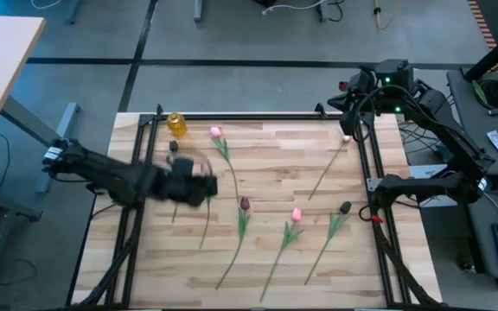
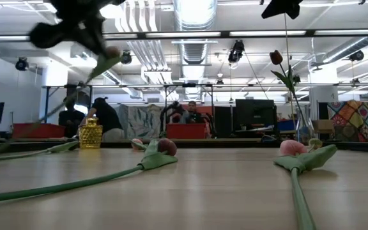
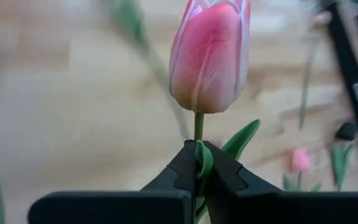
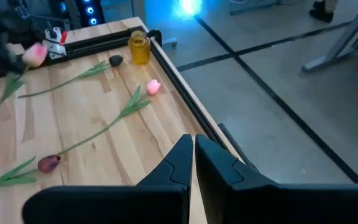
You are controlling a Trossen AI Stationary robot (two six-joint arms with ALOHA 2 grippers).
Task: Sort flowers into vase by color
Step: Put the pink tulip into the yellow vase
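Observation:
My left gripper (image 1: 204, 186) hangs over the table's left part, shut on a pink tulip (image 3: 210, 56) whose stem trails toward the near edge (image 1: 202, 233). Other tulips lie flat on the wood: a pink one (image 1: 216, 132), a maroon one (image 1: 245, 204), a pink one (image 1: 296, 213) and a dark one (image 1: 345, 207), each with a long green stem. A small yellow vase (image 1: 176, 123) stands at the far left corner. In the low view a maroon tulip (image 2: 276, 57) stands upright at the far right. My right gripper (image 4: 193, 142) waits shut at the table's right edge (image 1: 374, 212). My left gripper pinches the pink tulip's stem (image 3: 199, 127) just below the head, between its two fingers (image 3: 179, 168), with a green leaf (image 3: 204, 158) caught in the gap. The head stands beyond the fingertips. The tulip is lifted clear, and its long stem (image 2: 43, 121) hangs slanting below.
Black rails (image 1: 366, 164) frame the wooden table (image 1: 275, 168) on the far, left and right sides. A small dark object (image 1: 173, 146) lies by the yellow vase. One more stem (image 1: 327, 168) lies slanting toward the far right corner. Bare wood shows in the table's middle.

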